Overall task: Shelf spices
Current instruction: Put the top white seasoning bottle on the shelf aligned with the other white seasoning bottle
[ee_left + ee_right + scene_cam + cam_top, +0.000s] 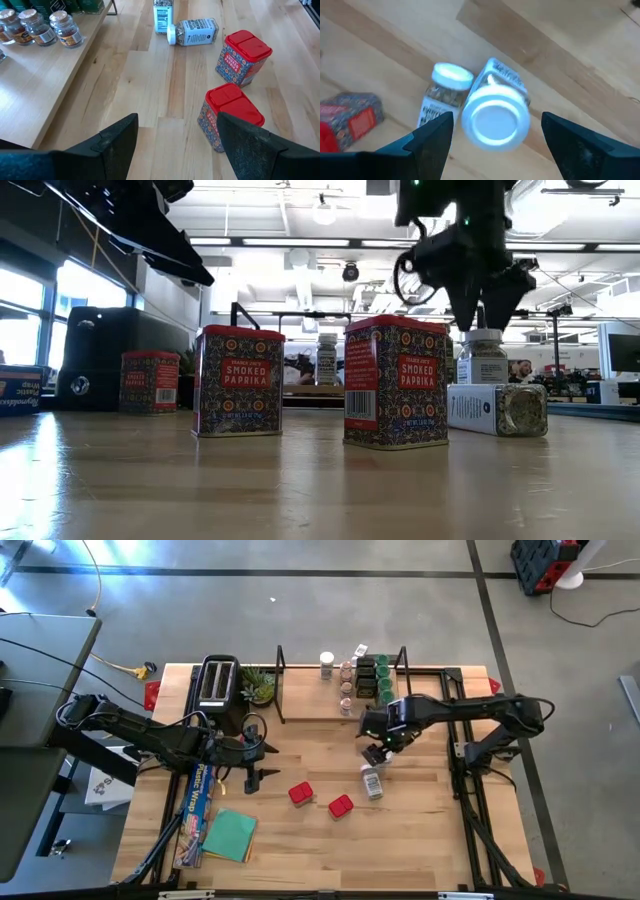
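High view: right gripper (380,747) hung open over an upright white-lidded jar (374,754), holding nothing, near the table's (420,840) middle, short of the shelf (300,705) along the far edge. Lay just beyond it, toward the near edge, a toppled jar (373,783). Stood left of these two red tins (300,794). Left gripper (262,761) waited, released and empty, toward the table's left side.

Low view: showed the right gripper's fingers (468,308) descending straight onto the upright jar's (483,356) lid, the toppled jar (498,409) resting on its side before it, long axis level with the tabletop.

Left wrist view: showed parted, empty fingers (117,142), with the tins (230,116) nearest and both jars (193,32) well beyond.

Right wrist view: looked straight down on the upright jar's white lid (496,123), centred between spread fingers (434,137); long axis vertical, in line with the approach. Judged the right arm much the nearer for a grasp.
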